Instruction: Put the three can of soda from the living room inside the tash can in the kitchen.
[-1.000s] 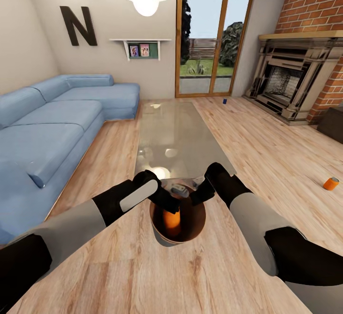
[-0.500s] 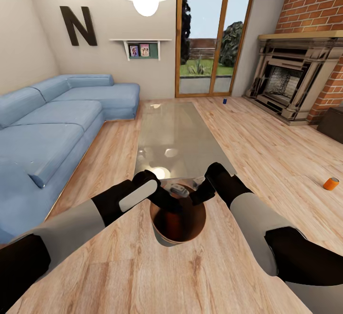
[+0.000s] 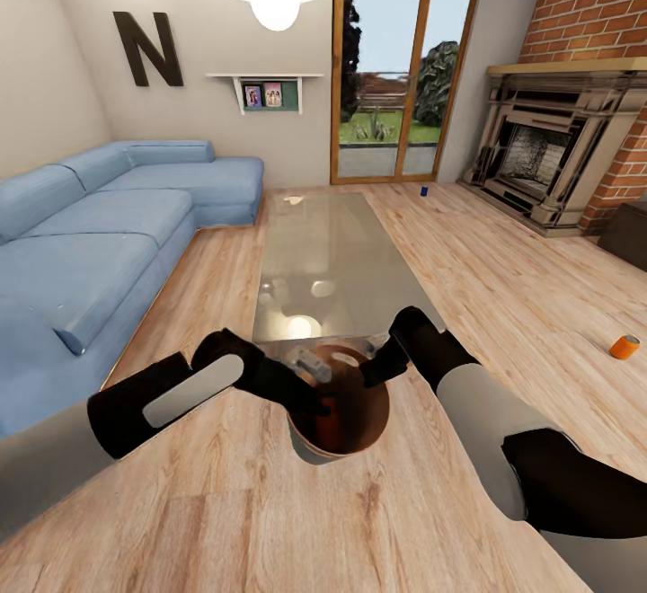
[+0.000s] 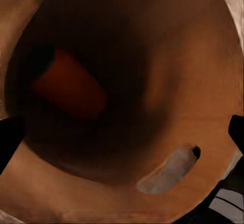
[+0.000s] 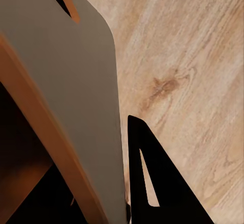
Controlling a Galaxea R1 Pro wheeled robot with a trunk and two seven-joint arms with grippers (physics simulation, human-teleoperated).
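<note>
The right pincer (image 3: 370, 376) was clamped on the far rim of the trash can (image 3: 310, 446), and the right wrist view confirmed it: one dark finger (image 5: 152, 183) lay flat against the grey outer wall (image 5: 66, 81), the other was buried in shadow inside the rim. The left pincer (image 3: 310, 400) hovered at the can's mouth, its fingertips lost against the dark interior in the head view, so whether it was spread or closed could not be told; in its own wrist view only black slivers (image 4: 10, 137) showed at the edges. Directly below that left pincer, at the bottom of the can, lay one orange soda can (image 4: 71, 91), on its side, dim and blurred. A second orange can (image 3: 624, 346) lay on the wood floor (image 3: 503, 287), well apart from the right pincer, out to its right. A third, dark blue can (image 3: 423, 190) stood far beyond both pincers near the glass doors (image 3: 395, 63), too small to read. That made three cans counted. The glass bench (image 3: 332, 252) sat just beyond the trash can, its near edge hidden only at the right end by the right arm.
</note>
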